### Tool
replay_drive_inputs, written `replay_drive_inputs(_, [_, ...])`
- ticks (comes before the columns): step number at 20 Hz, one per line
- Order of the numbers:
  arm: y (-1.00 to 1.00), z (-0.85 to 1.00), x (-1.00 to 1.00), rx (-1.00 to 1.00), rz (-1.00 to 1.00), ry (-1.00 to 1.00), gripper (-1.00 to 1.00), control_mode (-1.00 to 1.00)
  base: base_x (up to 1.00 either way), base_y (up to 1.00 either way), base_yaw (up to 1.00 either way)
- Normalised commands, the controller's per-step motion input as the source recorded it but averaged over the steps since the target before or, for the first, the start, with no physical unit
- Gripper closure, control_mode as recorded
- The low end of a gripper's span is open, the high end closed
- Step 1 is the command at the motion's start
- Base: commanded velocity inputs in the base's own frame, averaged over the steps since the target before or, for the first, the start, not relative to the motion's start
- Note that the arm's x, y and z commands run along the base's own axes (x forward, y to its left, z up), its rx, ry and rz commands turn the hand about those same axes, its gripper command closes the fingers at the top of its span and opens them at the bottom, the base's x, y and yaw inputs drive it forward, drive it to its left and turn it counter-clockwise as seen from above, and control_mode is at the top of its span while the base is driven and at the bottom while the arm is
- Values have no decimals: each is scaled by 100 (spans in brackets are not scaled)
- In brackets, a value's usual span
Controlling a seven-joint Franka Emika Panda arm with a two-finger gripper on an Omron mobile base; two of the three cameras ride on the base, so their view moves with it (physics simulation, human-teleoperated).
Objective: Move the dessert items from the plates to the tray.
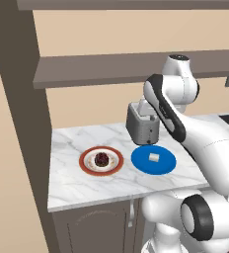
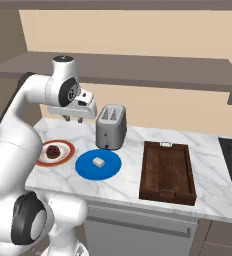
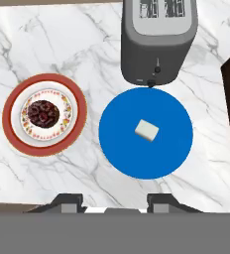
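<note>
Tray (image 2: 168, 171) long axis runs front-to-back; cream cube (image 3: 146, 130) seemingly skewed.

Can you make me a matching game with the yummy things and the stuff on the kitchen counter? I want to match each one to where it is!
Things:
1. pale cream cube
2. dark round cupcake
3. toaster
4. wooden tray

Places:
A. on the red-rimmed plate
B. on the counter to the right of the blue plate, with nothing in it
C. on the blue plate
D. standing just behind the blue plate

Pairs: 1-C, 2-A, 3-D, 4-B
</note>
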Motion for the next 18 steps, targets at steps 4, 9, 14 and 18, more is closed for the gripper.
replay_drive_inputs(4, [-5,-9,0,0,1,0,-100,-100,0,0,0])
replay_drive_inputs(9, [-49,-35,1,0,12,3,-100,-100,0,0,0])
replay_drive_inputs(14, [-31,-50,3,-6,13,10,-100,-100,0,0,0])
replay_drive_inputs(18, [-14,-61,0,-3,17,2,-100,-100,0,0,0])
